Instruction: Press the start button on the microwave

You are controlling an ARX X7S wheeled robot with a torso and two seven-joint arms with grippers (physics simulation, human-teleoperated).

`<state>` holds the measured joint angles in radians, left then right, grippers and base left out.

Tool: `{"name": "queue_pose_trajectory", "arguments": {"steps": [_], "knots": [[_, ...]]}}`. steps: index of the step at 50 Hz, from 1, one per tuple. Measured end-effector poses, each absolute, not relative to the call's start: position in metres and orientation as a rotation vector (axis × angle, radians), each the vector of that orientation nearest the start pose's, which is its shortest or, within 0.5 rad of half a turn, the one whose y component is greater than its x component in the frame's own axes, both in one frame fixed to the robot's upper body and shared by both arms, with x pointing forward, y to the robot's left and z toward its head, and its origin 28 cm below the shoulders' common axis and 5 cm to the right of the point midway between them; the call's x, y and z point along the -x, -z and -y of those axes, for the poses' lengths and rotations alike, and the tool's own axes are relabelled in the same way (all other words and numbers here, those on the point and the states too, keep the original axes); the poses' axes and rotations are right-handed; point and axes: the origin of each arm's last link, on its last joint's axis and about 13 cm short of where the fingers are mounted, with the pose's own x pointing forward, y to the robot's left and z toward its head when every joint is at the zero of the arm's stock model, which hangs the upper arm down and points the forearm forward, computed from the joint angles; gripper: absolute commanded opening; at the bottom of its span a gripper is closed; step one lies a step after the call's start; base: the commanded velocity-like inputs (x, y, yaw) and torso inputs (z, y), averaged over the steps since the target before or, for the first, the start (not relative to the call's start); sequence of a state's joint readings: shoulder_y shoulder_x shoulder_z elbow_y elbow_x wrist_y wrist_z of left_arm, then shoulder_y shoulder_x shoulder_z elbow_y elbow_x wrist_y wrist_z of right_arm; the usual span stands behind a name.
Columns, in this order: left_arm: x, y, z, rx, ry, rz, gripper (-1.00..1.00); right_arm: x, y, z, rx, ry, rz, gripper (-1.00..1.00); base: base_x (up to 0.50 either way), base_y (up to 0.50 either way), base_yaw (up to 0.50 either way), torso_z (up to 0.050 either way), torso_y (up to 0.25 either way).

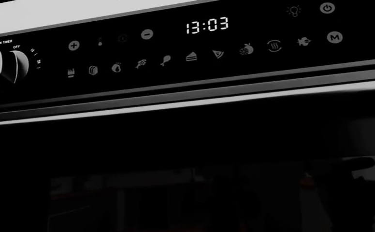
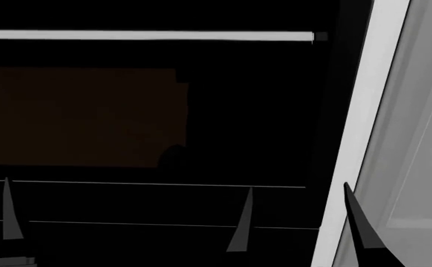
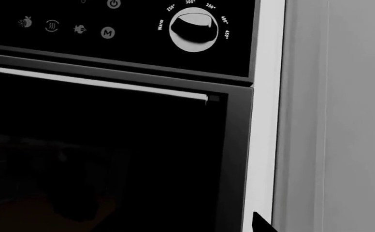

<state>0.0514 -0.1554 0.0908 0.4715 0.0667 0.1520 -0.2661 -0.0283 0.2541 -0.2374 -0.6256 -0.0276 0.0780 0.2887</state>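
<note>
Microwave (image 2: 127, 111) fills almost the whole head view, very close; glossy black front, dim brownish window (image 2: 82, 117) barely distinct from the door; silver bar handle (image 2: 145, 36) runs across near the top, cut off at the frame's left edge; 2 thin pale lines cross the lower door. Pale trim strip (image 2: 368, 111) and a grey panel (image 2: 424, 139) to the right of the appliance.

Control panel not in head view; seen only from the wrists. Left wrist view: display (image 1: 207, 25) reads 13:03; row of small food icons under it, too small to name surely; plus and minus pads; power symbol pad (image 1: 327, 7) and an M pad (image 1: 334, 37) toward the panel's far end; timer knob (image 1: 9, 66) marked OFF, partly cut by the frame edge; no pad legibly marked "start", so can't tell which is the start btn. Right wrist view: temp dial (image 3: 194, 31) w/ Warm, 250 to 450 marks; power pad nearly cut off at the frame edge; handle end visible; window interior is murky reflection only.

Left gripper (image 2: 127, 214): only 1 dark pointed fingertip shows low in head view, in front of the lower door; contact w/ door can't be judged. Right gripper (image 2: 361, 222): 2 dark tips, one in front of the lower door, one against the trim; set apart.
</note>
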Motion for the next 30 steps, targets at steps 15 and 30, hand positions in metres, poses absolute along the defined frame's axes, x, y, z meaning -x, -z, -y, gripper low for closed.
{"name": "queue_pose_trajectory", "arguments": {"steps": [15,30], "knots": [[-0.194,-0.111,-0.211,-0.109,-0.12,0.583,1.0,-0.185,-0.191,0.087,0.205,0.002,0.679,1.0,0.0,0.0,0.0,0.0,0.0],[-0.194,-0.109,-0.212,-0.11,-0.117,0.582,1.0,-0.208,-0.304,0.089,0.266,-0.038,0.768,-1.0,0.0,0.0,0.0,0.0,0.0]]}}
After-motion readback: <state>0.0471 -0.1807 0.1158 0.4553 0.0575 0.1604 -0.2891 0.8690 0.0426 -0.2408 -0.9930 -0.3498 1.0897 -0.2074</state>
